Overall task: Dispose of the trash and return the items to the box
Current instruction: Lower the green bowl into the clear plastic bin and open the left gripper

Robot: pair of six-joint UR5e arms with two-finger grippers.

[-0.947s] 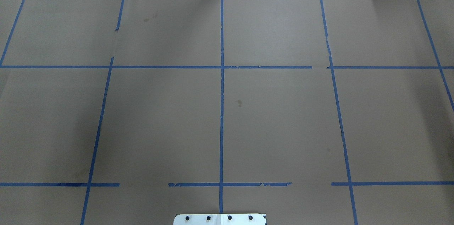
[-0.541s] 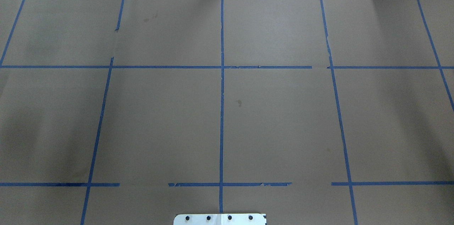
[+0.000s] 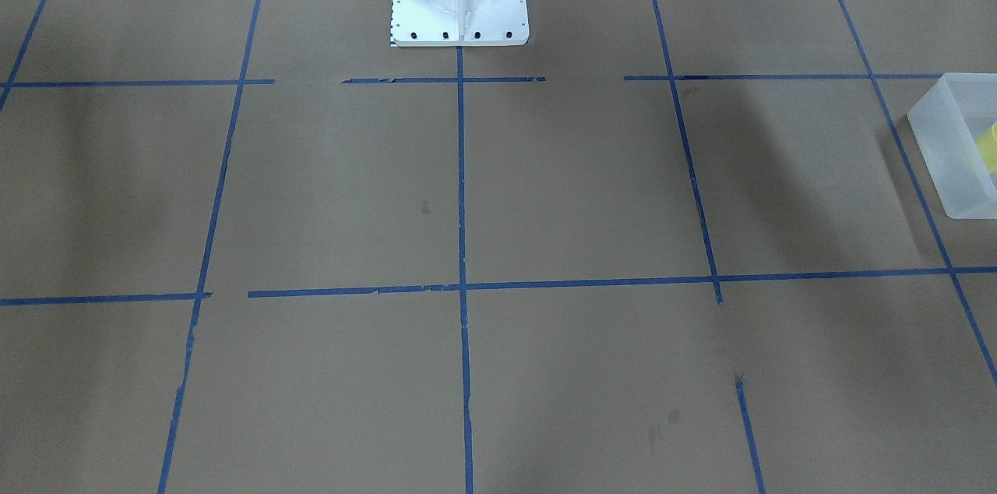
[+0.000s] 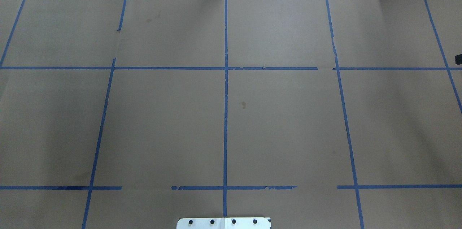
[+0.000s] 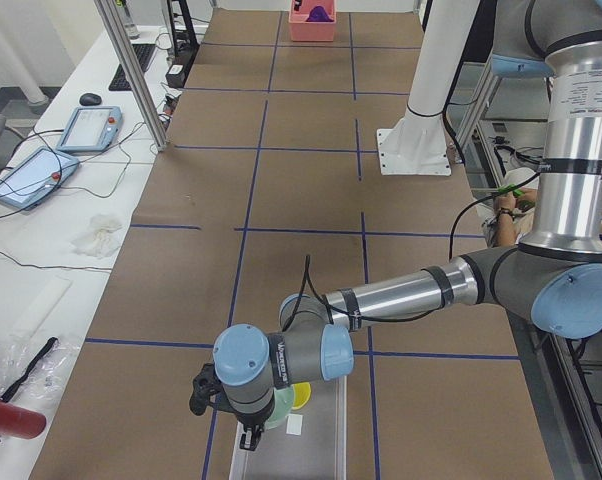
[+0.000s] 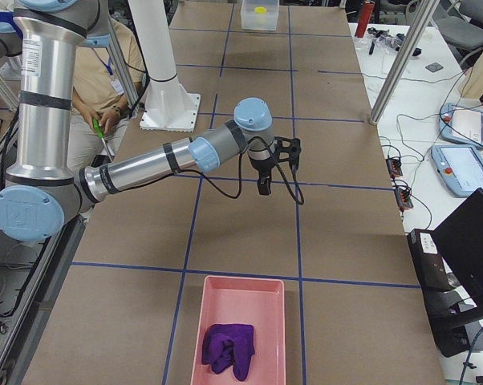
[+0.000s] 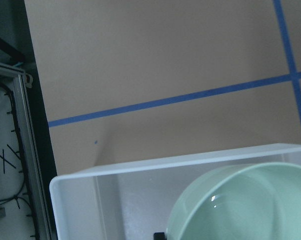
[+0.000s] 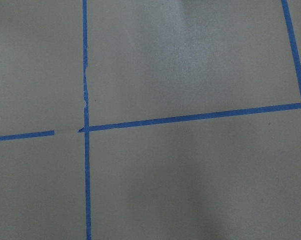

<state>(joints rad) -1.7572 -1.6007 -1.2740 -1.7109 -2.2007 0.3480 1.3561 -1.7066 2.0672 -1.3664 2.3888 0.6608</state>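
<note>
The mint bowl (image 7: 240,205) is held above and the yellow cup (image 5: 300,396) lies inside the frosted box (image 7: 140,167) at the table's (image 6: 346,224) left end, so returning the items isn't done yet. The left gripper (image 5: 249,432) points down, holding the bowl, forearm stretched low. Its claw is nearly shut. The right gripper (image 6: 263,184) hovers far right, its claw unreadable.

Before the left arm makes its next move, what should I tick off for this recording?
1. The pale mint-green round plastic bowl sits inside the outline of the frosted translucent white plastic tub: not yet.
2. The tall bright-yellow plastic cup is in the tub: ok.
3. The left gripper is free of the bowl: not yet.
4. The right gripper is open: cannot tell.
5. The crumpled purple cloth lies in the pink plastic tray: ok.
</note>
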